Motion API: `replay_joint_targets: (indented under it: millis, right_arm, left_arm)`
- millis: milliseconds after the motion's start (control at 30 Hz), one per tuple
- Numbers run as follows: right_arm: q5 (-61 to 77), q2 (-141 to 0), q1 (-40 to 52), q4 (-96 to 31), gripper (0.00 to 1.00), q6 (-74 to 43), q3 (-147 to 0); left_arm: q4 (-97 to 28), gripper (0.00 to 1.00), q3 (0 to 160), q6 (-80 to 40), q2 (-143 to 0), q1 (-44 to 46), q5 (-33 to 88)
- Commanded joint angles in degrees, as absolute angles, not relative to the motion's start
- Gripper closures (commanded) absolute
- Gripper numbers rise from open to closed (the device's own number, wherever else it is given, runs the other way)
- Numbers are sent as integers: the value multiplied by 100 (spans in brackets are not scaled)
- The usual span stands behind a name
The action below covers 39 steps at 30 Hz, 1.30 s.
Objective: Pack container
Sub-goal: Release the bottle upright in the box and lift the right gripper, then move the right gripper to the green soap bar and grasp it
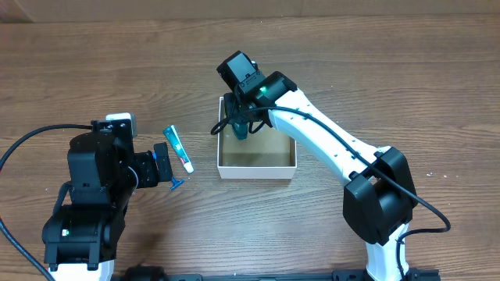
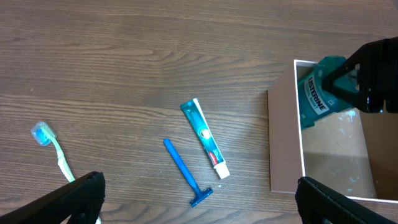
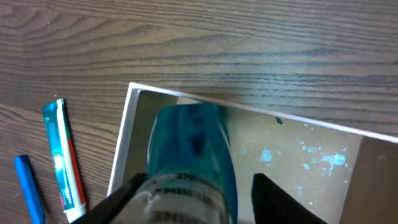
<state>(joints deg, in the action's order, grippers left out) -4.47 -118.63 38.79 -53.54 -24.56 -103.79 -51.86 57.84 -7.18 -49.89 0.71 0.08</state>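
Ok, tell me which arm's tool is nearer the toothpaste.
Left. The left tool, open, sits just beside the toothpaste, not touching; the right tool is over the box, letting go of a mouthwash bottle.

Brown wood-grain table (image 2: 124, 62), square white-walled container (image 2: 285, 143) with a brown floor resting on it, small toothpaste tube (image 2: 204, 139) lying flat near the container's left wall, blue razor (image 2: 183, 171) just beside the tube, pale green toothbrush (image 2: 53, 146) with a blue head well apart further left

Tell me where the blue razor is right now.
The blue razor lies on the table on the robot's left side, just left of the toothpaste tube in the left wrist view, with the toothbrush farther left and the container off right.
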Motion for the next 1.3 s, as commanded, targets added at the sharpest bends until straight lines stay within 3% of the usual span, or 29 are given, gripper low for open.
replay_joint_targets:
  millis: [0,333,400,533,600,800,1100,1267]
  right_arm:
    - [-381,-11675,3970,-5297,39,-1977,-10591]
    - [-888,-9828,3927,-6049,31,-1520,-11358]
    - [-2053,-9240,3586,-6399,12,-2163,-11367]
    - [-1920,-8840,1929,-7465,8,-2296,-11365]
    - [-1216,-8875,314,-8265,6,-2215,-11004]
    - [-309,-8873,-1120,-8318,6,-1686,-9633]
    - [790,-7937,-1057,-8993,4,-1149,-9240]
    - [1063,-6864,-1057,-8416,0,-1420,-7863]
  left_arm:
    - [-5179,0,5948,-794,-4945,43,49]
    - [-5164,0,5948,-792,-4945,43,47]
    - [-5175,0,5948,-792,-4945,43,47]
    - [-5181,0,5948,-792,-4945,43,47]
    - [-5179,0,5948,-792,-4945,43,47]
    - [-5183,0,5946,-790,-4952,43,36]
    - [-5201,0,5946,-773,-4965,43,-64]
    - [-5205,0,5946,-773,-5054,43,-62]
